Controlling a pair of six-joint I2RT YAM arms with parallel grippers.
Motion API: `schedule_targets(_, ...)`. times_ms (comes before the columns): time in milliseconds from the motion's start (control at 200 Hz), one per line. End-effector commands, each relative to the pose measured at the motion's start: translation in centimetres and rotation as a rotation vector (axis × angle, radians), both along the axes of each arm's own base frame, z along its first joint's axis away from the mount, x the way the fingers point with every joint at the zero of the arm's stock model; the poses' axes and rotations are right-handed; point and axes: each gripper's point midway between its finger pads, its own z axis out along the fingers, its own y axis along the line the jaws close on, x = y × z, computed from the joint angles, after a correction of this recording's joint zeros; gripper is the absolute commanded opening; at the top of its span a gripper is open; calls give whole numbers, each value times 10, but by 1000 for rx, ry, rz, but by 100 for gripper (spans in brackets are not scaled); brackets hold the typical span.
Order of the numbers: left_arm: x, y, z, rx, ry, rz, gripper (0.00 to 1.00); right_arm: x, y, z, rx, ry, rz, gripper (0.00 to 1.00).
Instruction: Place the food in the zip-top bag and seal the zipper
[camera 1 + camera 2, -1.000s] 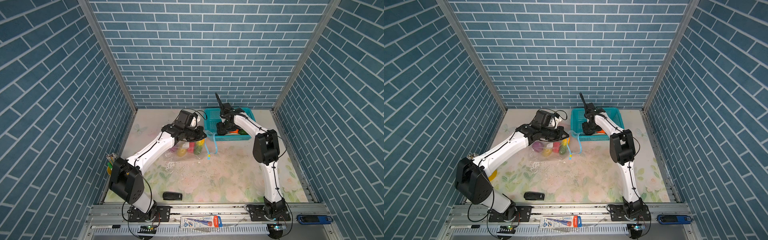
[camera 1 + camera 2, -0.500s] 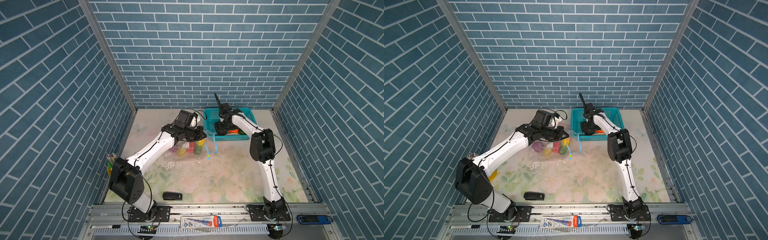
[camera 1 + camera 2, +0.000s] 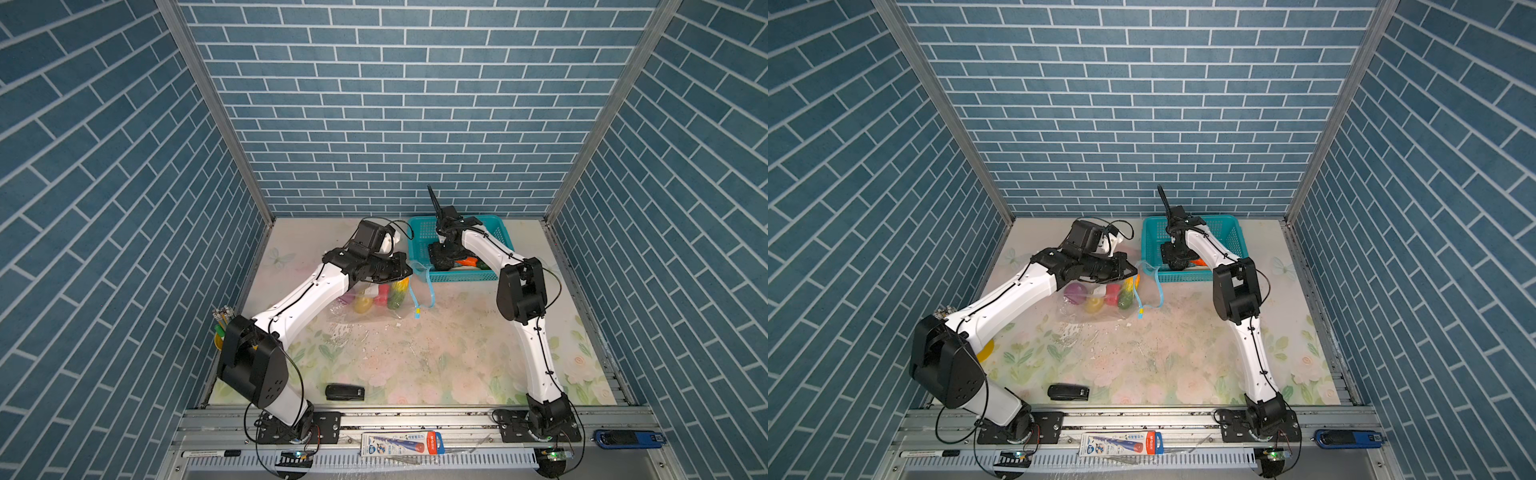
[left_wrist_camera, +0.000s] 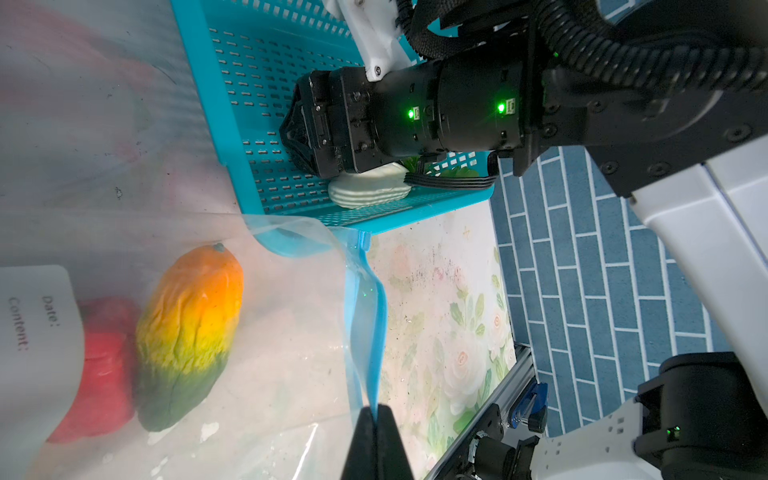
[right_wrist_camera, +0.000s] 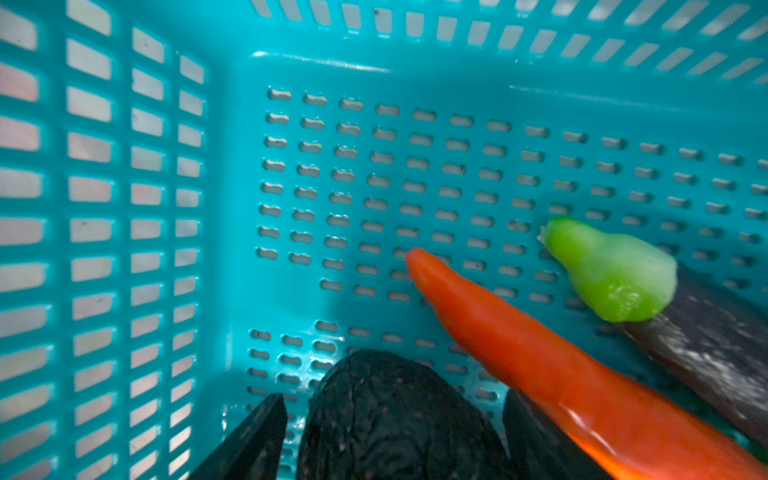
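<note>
The clear zip-top bag (image 3: 365, 311) lies left of the teal basket (image 3: 424, 232). Through the bag show an orange-yellow-green piece (image 4: 189, 336), a red piece (image 4: 99, 365), a purple piece (image 3: 1074, 292) and a yellow one (image 3: 1093, 305). My left gripper (image 4: 377, 409) is shut on the light-blue zipper (image 4: 365, 299) and holds that edge up. My right gripper (image 5: 395, 399) reaches down into the basket (image 5: 374, 187), open. Its fingers stand on either side of a dark bumpy food piece (image 5: 399, 440), with a thin gap on one side. An orange piece (image 5: 519, 345) lies beside it.
Also in the basket are a dark piece with a green cap (image 5: 611, 270) and a white ribbed piece (image 4: 370, 189). A black device (image 3: 345, 392) lies near the front edge. A yellow cup of pens (image 3: 220, 328) stands by the left arm's base.
The right arm's elbow has drifted slightly left while its gripper stays low in the basket. The left gripper and the bag have not moved.
</note>
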Motion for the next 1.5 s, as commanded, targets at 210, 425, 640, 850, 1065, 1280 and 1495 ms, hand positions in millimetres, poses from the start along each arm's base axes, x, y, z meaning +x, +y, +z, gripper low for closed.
schedule_targets(210,2,4,10,-3,-30,2,0,10,12,11,55,-18,-17,78)
schedule_targets(425,2,6,8,-1,-26,7,0,9,19,7,27,-30,9,79)
schedule_targets(640,2,7,10,-1,-31,10,0,8,16,-3,-17,-24,11,81)
schedule_targets(850,2,8,9,0,-28,9,0,8,14,-10,-33,-15,9,77)
schedule_targets(1065,2,9,9,-1,-28,13,0,8,16,-9,-21,-12,8,71)
schedule_targets(1280,2,10,8,0,-28,14,0,8,17,2,-4,-28,7,66)
schedule_targets(1495,2,11,7,-1,-26,16,0,11,18,20,16,-59,1,63)
